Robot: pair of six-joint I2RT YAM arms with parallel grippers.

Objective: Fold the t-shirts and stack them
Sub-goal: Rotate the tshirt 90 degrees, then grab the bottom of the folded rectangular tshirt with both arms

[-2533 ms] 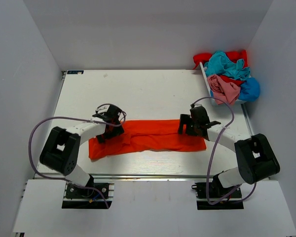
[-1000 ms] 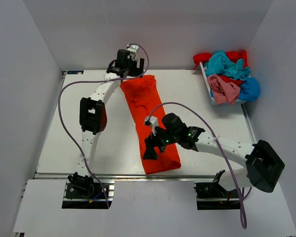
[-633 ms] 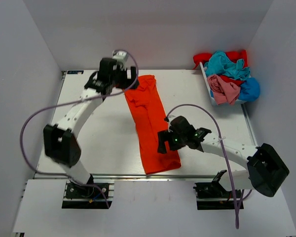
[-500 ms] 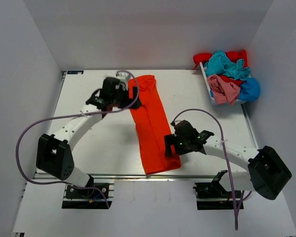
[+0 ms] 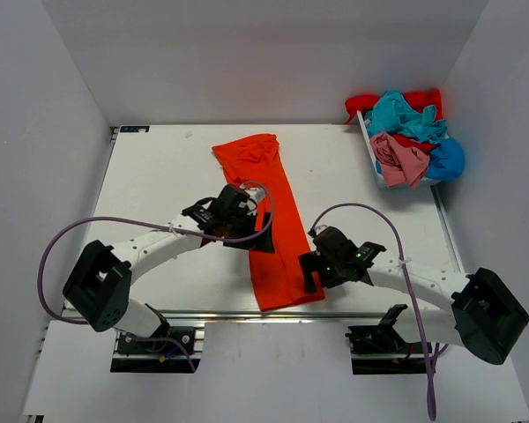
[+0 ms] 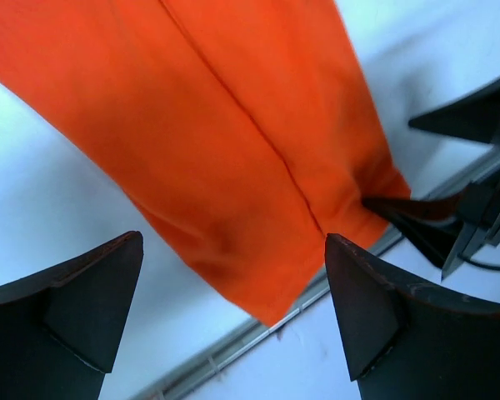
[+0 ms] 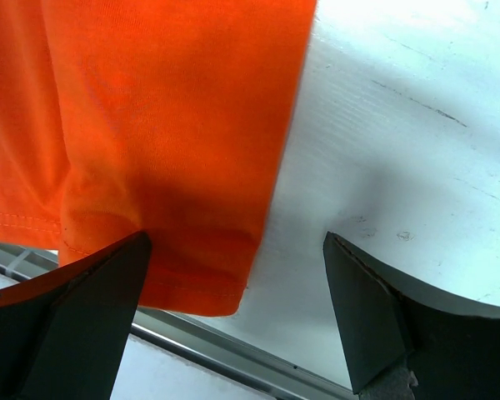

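Left fingers (image 6: 67, 308) and right fingers (image 7: 375, 325) gape wide, holding nothing, over the orange-red t-shirt (image 5: 282, 264) on the tabletop (image 5: 159, 176).

An orange shirt (image 5: 269, 220) runs as a strip from the far edge of the surface (image 5: 159, 185) to its near edge. Open room lies toward the left and right edges. The left pincer (image 5: 257, 240) and right pincer (image 5: 309, 273) crowd the strip's near half. A heap of shirts (image 5: 408, 137) fills the far right corner.

We see a white table (image 5: 159, 176). A long folded orange-red shirt (image 5: 282, 201) lies flat on it, from near the far edge down to the near edge.
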